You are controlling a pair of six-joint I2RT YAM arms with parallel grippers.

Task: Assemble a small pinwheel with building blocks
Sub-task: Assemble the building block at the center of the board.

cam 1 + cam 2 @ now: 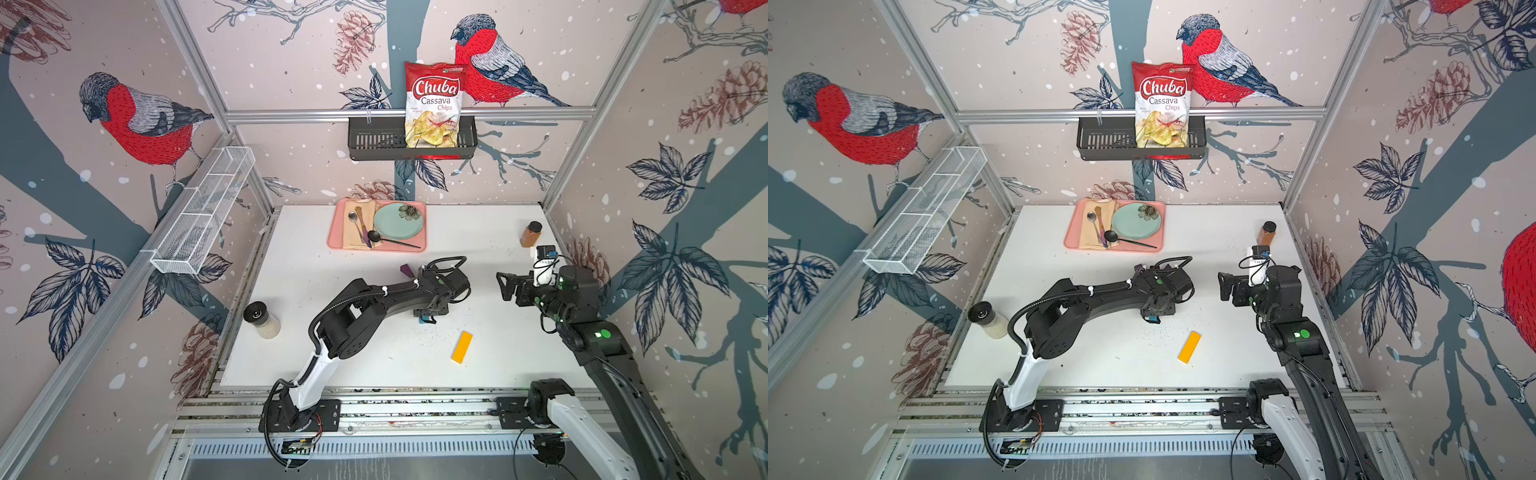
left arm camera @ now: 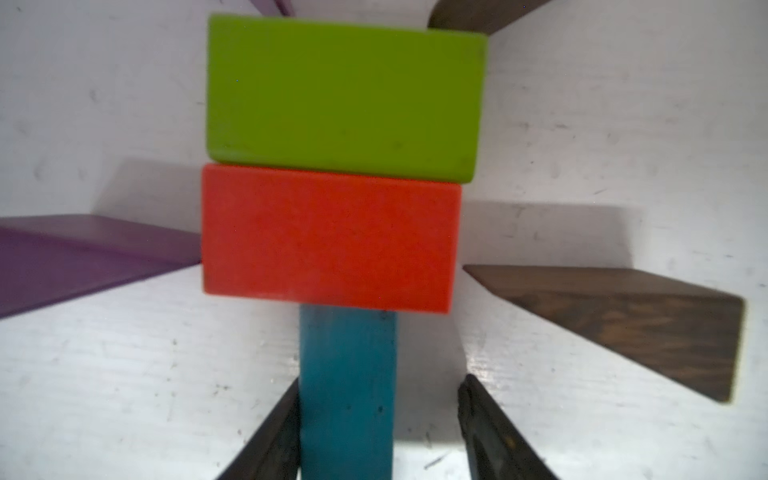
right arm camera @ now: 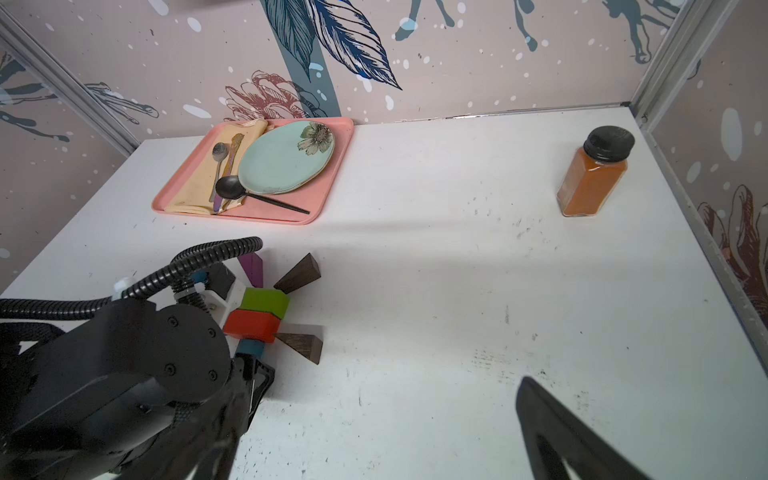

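Left pincer (image 2: 382, 380): jaws apart, straddling the blue bar (image 2: 347, 395); 1 finger (image 2: 282, 432) touches its side, the other stands clear. The bar butts against the red brick (image 2: 330, 237), and the green brick (image 2: 345, 97) touches that brick's far side. A purple wedge (image 2: 83, 257) and a brown wedge (image 2: 644, 328) flank the red brick; 1 more of each sits by the green brick's far corners. This pinwheel (image 3: 266, 311) lies flat mid-table (image 1: 374, 357). The yellow bar (image 1: 462, 347) lies alone, well apart, nearer the front. Right pincer (image 1: 503, 286): jaws wide apart, empty, hovering right of the pinwheel.

Overhead stereo pair; left wrist view low on the red brick (image 2: 330, 237), right one higher, across the table.
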